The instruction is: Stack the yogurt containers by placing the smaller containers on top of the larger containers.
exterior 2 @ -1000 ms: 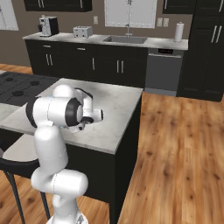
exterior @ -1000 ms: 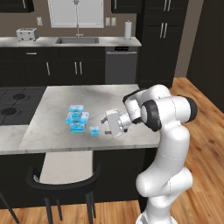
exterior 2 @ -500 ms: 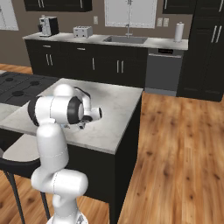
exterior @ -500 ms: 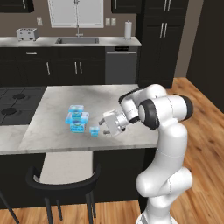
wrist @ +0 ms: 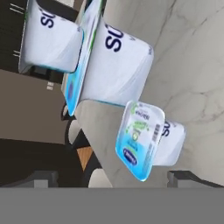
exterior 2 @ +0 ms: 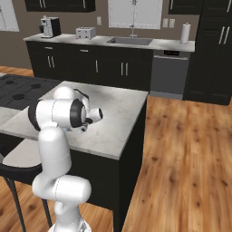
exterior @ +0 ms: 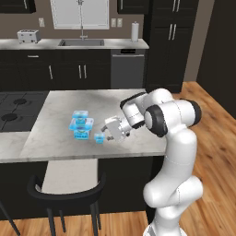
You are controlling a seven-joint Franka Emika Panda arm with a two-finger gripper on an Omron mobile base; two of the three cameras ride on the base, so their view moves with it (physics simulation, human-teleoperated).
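1. Now the gripper (exterior: 107, 134) has been brought closer to the tiny cup (exterior: 99, 137), just right of it.
2. Jaws are spread beside the tiny cup (wrist: 151, 141), nothing held.
3. Larger cups (exterior: 81, 125) stand left on the island counter (exterior: 60, 106); grasp judged imminent.

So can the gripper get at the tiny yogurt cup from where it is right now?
Probably yes. The gripper sits open right beside the tiny yogurt cup, and in the hand view the cup lies ahead of the fingertips with nothing in between. The larger cups stand clear behind it.
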